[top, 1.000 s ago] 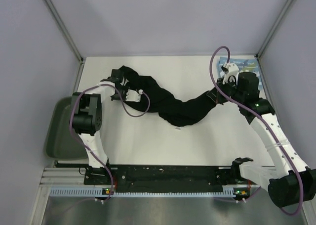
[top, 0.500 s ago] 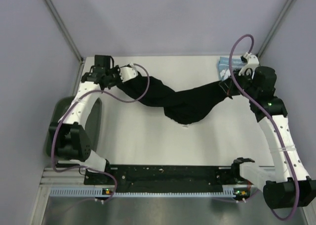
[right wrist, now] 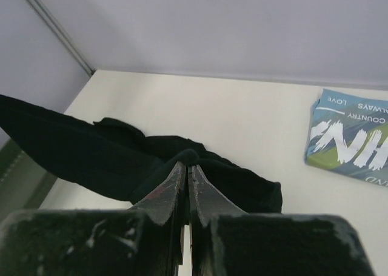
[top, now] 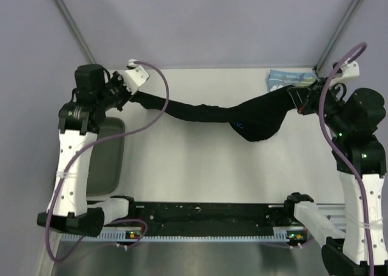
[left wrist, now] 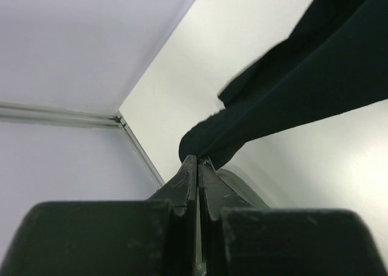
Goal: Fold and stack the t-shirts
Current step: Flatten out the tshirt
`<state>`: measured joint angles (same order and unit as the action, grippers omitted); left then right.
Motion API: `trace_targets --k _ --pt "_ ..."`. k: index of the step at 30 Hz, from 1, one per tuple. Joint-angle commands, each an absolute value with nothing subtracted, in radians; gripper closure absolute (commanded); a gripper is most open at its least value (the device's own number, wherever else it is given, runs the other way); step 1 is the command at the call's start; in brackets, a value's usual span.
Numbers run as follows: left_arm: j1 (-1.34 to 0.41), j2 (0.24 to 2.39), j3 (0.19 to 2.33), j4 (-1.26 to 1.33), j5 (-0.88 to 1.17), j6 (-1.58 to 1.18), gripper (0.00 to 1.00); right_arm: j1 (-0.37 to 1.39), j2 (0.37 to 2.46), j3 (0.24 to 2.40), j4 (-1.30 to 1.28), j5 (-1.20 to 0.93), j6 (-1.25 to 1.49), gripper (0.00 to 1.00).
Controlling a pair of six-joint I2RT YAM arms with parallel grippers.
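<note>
Between the two grippers, the black t-shirt (top: 254, 119) stretches across the white table (top: 200, 167) as a long, twisted band. It is thin close to the left gripper (top: 132, 94) and swells into a sagging, bunched mass nearer the right gripper (top: 298, 100). The left gripper's jaws are pressed fully together, pinching a fold of black fabric at their tips, and the cloth runs away from them toward the right. The right gripper's jaws are likewise clamped tight on the shirt's other end, with the fabric bulging just ahead of the fingertips. Just beyond the right gripper, toward the far right corner, the light blue t-shirt (top: 291, 77) lies folded flat on the table, its white block lettering facing up. A dark green tray (top: 106, 161) sits on the near side of the left gripper, beneath that arm.
</note>
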<state>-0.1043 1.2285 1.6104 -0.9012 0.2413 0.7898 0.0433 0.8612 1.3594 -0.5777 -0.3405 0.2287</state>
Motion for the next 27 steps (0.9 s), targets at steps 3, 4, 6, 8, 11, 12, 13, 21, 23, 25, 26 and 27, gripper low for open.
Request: trace_targets --k 3,4,6,8,11,12,13,21,23,25,26,27 --pt "-0.1 1.08 1.704 -0.953 0.229 0.696 1.0 0.035 0.769 1.549 -0.656 -0.273 0.21 1.0" --pt "-0.1 1.062 1.716 -0.956 0.219 0.696 1.0 0.035 0.758 1.578 -0.672 -0.256 0.201 1.0" --pt "-0.1 1.029 1.749 -0.963 0.213 0.696 1.0 0.035 0.738 1.639 -0.701 -0.226 0.19 1.0" --pt "-0.1 1.002 1.775 -0.969 0.213 0.687 1.0 0.037 0.715 1.683 -0.729 -0.21 0.184 1.0" --pt "-0.1 0.968 1.807 -0.988 0.216 0.684 1.0 0.037 0.69 1.739 -0.759 -0.192 0.178 1.0" --pt "-0.1 0.96 1.813 -0.989 0.213 0.684 1.0 0.038 0.684 1.756 -0.765 -0.184 0.175 1.0" --pt "-0.1 0.953 1.819 -0.991 0.212 0.683 1.0 0.038 0.681 1.769 -0.773 -0.181 0.17 1.0" --pt "-0.1 0.957 1.828 -0.962 0.173 0.683 1.0 0.037 0.748 1.812 -0.775 -0.176 0.155 1.0" --pt "-0.1 0.982 1.835 -0.953 0.164 0.681 1.0 0.038 0.787 1.819 -0.764 -0.184 0.152 1.0" --pt "-0.1 1.015 1.836 -0.933 0.155 0.675 1.0 0.038 0.819 1.812 -0.738 -0.193 0.15 1.0" --pt "-0.1 1.034 1.836 -0.921 0.146 0.675 1.0 0.038 0.836 1.804 -0.721 -0.199 0.149 1.0" --pt "-0.1 1.049 1.836 -0.907 0.135 0.672 1.0 0.037 0.854 1.793 -0.701 -0.204 0.15 1.0"
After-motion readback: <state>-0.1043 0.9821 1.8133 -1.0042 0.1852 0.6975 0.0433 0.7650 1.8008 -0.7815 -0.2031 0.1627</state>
